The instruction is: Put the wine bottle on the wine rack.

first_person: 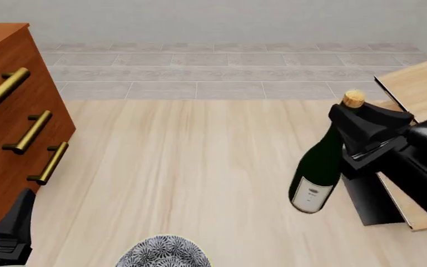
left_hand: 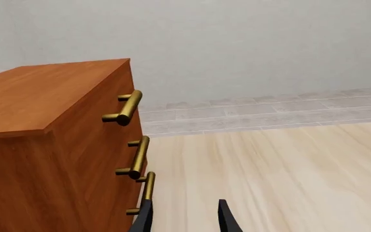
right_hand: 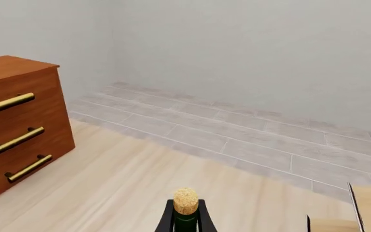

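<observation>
The right gripper (first_person: pixel 356 125) has its fingers clamped on the neck of the tall dark green glass wine bottle (first_person: pixel 319 169), just under its tan cork (first_person: pixel 353 99). The bottle hangs tilted above the pale wood tabletop (first_person: pixel 198 167), its white-labelled base swung toward the left, and seems clear of the surface, though its lowest edge is hard to judge. Just beside it on the right stands the light pale-wood wine rack (first_person: pixel 421 89) of slanted panels with a black base plate. The left gripper (left_hand: pixel 184 217) sits low at the near left, fingers apart and holding nothing, beside the reddish-brown drawer cabinet (first_person: pixel 6 150) with brass handles. A grey patterned round dish (first_person: pixel 163 253) lies at the near edge.
</observation>
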{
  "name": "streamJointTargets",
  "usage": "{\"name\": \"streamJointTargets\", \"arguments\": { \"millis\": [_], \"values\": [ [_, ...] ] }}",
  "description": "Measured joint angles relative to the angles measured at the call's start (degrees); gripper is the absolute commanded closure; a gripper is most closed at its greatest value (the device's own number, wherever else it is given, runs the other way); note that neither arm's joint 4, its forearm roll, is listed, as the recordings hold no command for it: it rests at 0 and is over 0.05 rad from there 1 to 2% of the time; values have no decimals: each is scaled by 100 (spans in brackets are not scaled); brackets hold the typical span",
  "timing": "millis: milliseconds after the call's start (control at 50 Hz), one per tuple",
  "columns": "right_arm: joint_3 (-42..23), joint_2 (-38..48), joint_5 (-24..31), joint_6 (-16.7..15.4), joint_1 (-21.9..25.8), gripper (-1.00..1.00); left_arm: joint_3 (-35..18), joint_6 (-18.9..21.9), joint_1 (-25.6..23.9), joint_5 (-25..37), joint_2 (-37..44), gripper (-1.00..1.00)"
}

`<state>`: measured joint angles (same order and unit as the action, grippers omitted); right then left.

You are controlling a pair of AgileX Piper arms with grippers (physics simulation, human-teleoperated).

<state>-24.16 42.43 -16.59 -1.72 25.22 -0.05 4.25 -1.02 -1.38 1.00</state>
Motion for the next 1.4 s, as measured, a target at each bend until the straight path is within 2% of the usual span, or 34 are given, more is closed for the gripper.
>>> {"name": "streamJointTargets", "arguments": {
  "millis": [400,1120,1400],
  "values": [
    [-541,-255,754,-147,-371,100,3,-15,-10,34,-5,-100],
    [-1717,-495,1913,-150,-1121,100,3,11,-29,-23,82,-100],
    [-2240,-705,2441,-252,-1487,100,1,12,-23,-10,81,-100]
  ]
}}
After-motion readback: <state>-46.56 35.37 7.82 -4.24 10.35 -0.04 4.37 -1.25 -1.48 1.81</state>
